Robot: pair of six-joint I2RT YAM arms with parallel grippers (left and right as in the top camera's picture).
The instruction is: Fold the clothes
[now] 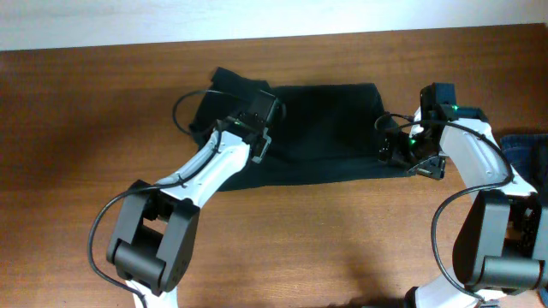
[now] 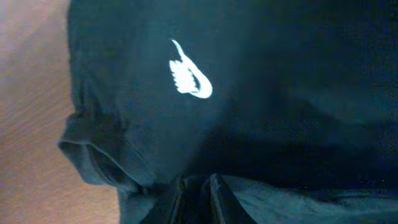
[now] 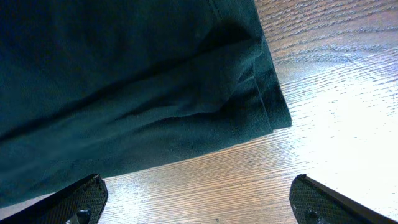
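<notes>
Brown wooden table [image 1: 86, 128] carries the shirt [image 1: 334, 128] across its far middle as a broad flat band, logo [image 2: 189, 78] up. It looks at most half folded, with the crosswise folds left. The left gripper [image 1: 264, 120] hangs over the left sleeve end, jaws narrow, any grip impossible to tell. The right gripper [image 3: 202, 202] stands wide at the right hem. Bare wood lies near; denim [image 1: 524, 154] sits far right.

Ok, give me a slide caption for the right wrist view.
Right gripper, jaws open, above a corner of the black T-shirt on the wooden table.
</notes>
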